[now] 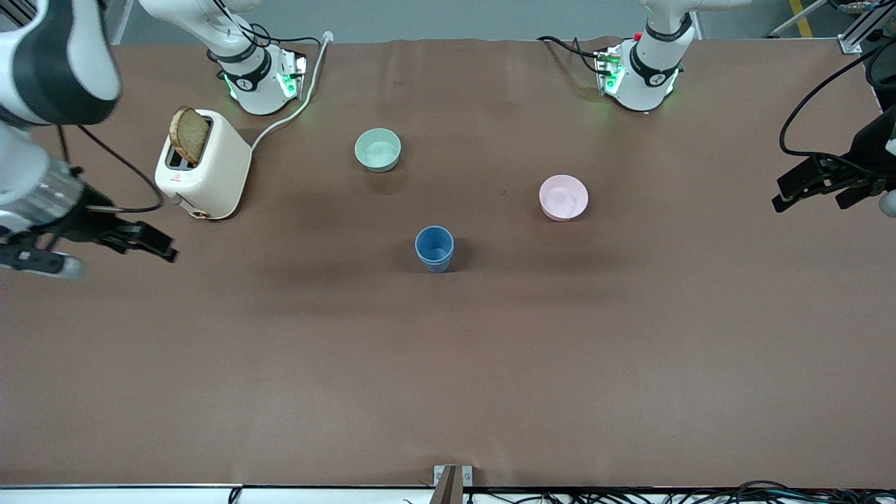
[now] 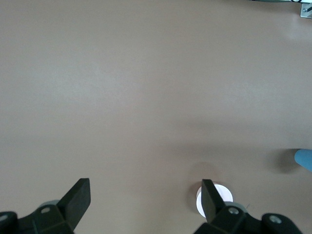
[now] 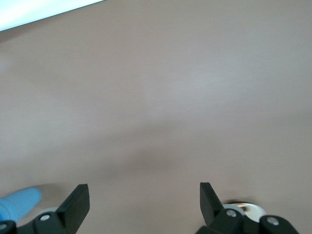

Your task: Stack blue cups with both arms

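Observation:
The two blue cups (image 1: 434,248) stand upright in the middle of the table, one nested in the other. My right gripper (image 1: 150,241) is open and empty, in the air over the right arm's end of the table, well apart from the cups. My left gripper (image 1: 805,194) is open and empty over the left arm's end of the table. In the left wrist view the gripper (image 2: 144,187) is over bare table and a blue cup (image 2: 304,159) shows at the edge. In the right wrist view the gripper (image 3: 144,192) is also over bare table, with a blue cup (image 3: 19,203) at the edge.
A white toaster (image 1: 210,171) with a slice of bread (image 1: 189,134) stands toward the right arm's end. A pale green bowl (image 1: 378,149) lies farther from the front camera than the cups. A pink bowl (image 1: 563,197) lies toward the left arm's end and shows in the left wrist view (image 2: 222,194).

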Controlling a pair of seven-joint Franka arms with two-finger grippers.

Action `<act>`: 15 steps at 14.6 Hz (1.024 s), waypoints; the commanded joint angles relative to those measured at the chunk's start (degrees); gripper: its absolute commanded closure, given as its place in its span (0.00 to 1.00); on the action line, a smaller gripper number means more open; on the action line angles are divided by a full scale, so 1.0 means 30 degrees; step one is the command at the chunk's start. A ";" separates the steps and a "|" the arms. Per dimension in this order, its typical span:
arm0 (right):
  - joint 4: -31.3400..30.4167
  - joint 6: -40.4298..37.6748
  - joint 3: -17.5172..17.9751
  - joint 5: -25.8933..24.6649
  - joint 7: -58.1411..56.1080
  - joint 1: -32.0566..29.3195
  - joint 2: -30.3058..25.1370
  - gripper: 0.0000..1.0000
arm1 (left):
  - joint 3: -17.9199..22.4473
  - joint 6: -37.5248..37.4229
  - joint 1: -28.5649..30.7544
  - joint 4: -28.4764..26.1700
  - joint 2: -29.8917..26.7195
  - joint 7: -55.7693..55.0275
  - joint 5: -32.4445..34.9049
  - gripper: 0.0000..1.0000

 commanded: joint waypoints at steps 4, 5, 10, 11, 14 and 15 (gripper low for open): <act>0.0030 -0.2010 0.0508 -0.0917 -0.3796 -0.3580 -0.1402 0.00 | -0.0263 -0.0230 0.0307 -0.0145 -0.0366 0.0145 -0.0058 0.00; 0.0498 -0.2947 0.0508 -0.0977 -0.4325 -0.3934 -0.1432 0.00 | -0.0234 -0.0230 0.0336 -0.0145 -0.0395 0.0174 -0.0058 0.00; 0.1617 -0.5912 0.0683 -0.2032 -0.5704 -0.3938 -0.2571 0.00 | -0.0293 -0.0230 0.0191 0.0233 -0.0425 0.0116 -0.0058 0.00; 0.1616 -0.6292 0.0684 -0.2032 -0.5766 -0.3937 -0.2778 0.00 | -0.0293 -0.0230 0.0161 0.0381 -0.0367 0.0087 -0.0058 0.00; 0.1558 -0.7056 0.0684 -0.2032 -0.6351 -0.3850 -0.3306 0.00 | -0.0264 -0.0230 0.0336 0.0411 -0.0279 0.0146 -0.0087 0.00; 0.1558 -0.7232 0.0713 -0.2032 -0.6439 -0.3849 -0.3365 0.00 | -0.0234 -0.0230 0.0337 0.0470 -0.0278 0.0116 -0.0059 0.00</act>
